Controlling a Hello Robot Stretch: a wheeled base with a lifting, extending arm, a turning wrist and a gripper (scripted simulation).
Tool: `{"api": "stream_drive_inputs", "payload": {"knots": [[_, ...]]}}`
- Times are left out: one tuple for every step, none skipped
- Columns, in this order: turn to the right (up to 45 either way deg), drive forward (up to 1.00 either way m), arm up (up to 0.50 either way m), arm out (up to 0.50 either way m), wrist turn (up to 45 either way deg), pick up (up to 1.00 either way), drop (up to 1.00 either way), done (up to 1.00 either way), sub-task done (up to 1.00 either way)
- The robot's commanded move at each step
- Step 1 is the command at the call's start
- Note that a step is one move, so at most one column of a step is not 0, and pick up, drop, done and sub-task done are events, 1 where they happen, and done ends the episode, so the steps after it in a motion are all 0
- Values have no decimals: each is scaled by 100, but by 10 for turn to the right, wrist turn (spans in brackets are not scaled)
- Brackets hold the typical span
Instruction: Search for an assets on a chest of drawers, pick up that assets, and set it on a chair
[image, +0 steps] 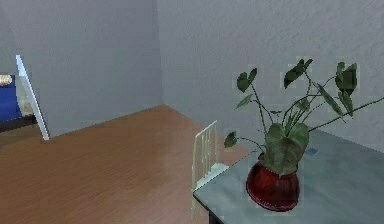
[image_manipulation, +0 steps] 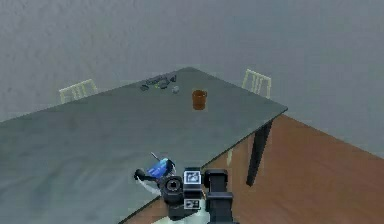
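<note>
**A:** Forward view, first entry?

**B:** Potted plant (image: 283, 130): red pot, broad green leaves, at 4 o'clock. It stands on the grey counter (image: 350, 175) near its corner, probably as decoration.

**A:** Next?

**B:** White chair (image: 205, 150), at 5 o'clock, upright, just beside the counter's edge. I judge it is pushed in for seating, and it would serve for the set-down. Bed (image: 8, 100), blue cover, at 9 o'clock, well apart from the counter.

**A:** Arm side view?

**B:** The counter runs across the middle. Pale chair (image_manipulation: 78, 90) at 11 o'clock and slatted chair (image_manipulation: 257, 80) at 1 o'clock both stand at the far edge, likely as seats. Brown cup (image_manipulation: 199, 98) at 12 o'clock, upright. Small dark clutter (image_manipulation: 158, 84) lies just beside it, towards 11.

**A:** And the tool?

**B:** Tool (image_manipulation: 152, 178) at 6 o'clock, on the arm (image_manipulation: 218, 202), over the counter's near edge. How wide it stands cannot be told.

**A:** Is it holding anything?

**B:** Cannot tell. A small blue item (image_manipulation: 160, 166) sits at its far end, with the counter behind it.

**A:** Where is the task's thing?

**B:** Possibly that blue item, but that is only a judgement, and its shape is too small to confirm.
</note>
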Motion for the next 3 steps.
{"api": "stream_drive_inputs", "payload": {"knots": [[0,0,0,0,210,0,0,0,0],[0,0,-24,0,0,0,0,0,0],[0,0,-32,0,0,0,0,0,0]]}}
